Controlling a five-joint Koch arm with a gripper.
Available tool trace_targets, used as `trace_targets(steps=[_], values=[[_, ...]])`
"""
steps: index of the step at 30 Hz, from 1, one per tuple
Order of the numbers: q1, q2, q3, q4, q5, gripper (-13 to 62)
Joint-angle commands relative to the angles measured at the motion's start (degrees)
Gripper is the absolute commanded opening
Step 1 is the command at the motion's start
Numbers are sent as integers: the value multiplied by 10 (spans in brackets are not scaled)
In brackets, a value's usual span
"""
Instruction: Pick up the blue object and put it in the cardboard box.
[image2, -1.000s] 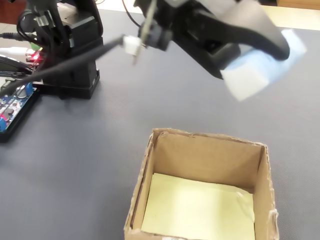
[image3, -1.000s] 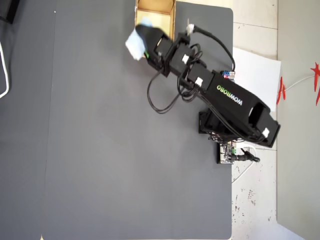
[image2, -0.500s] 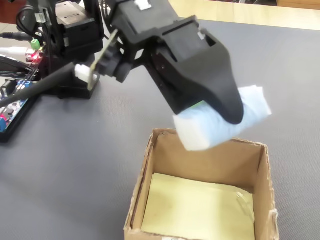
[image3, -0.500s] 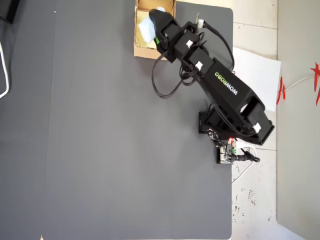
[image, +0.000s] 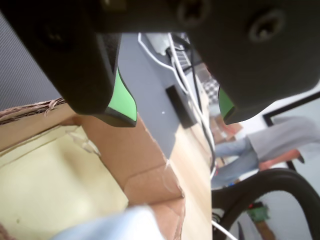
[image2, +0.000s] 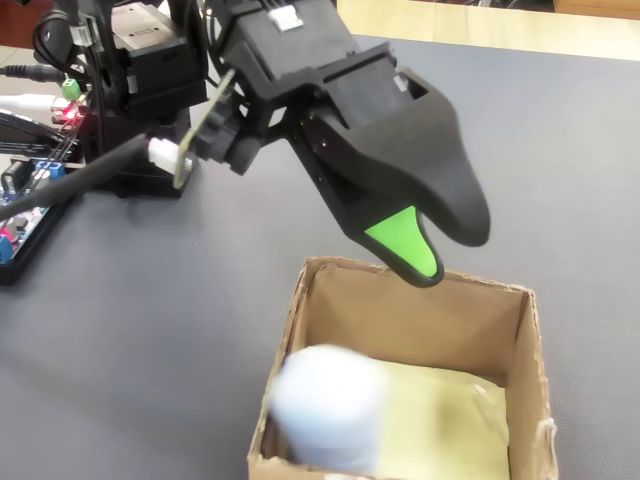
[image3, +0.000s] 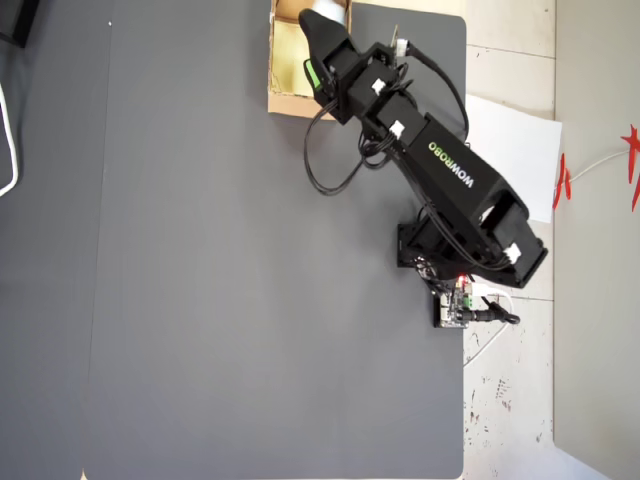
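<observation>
Inside the cardboard box (image2: 520, 370), toward its seven o'clock corner in the fixed view, lies the blurred blue object (image2: 330, 405), free of any grip. Above the box's twelve o'clock wall hangs the gripper (image: 172, 107), its green-padded jaws spread apart and empty over the grey table (image2: 160, 330).

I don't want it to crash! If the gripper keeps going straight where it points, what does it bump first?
Probably the cardboard box: the open gripper points nearly level, so likely one of its walls. The blue object lies nearer the front. Depth is unclear.
</observation>
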Motion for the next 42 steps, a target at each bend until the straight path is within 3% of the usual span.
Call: trace_targets(steps=[1, 21, 42], values=[[-20, 37, -2, -49, 27, 327], [-344, 277, 287, -147, 102, 332], [-412, 338, 565, -113, 112, 340]])
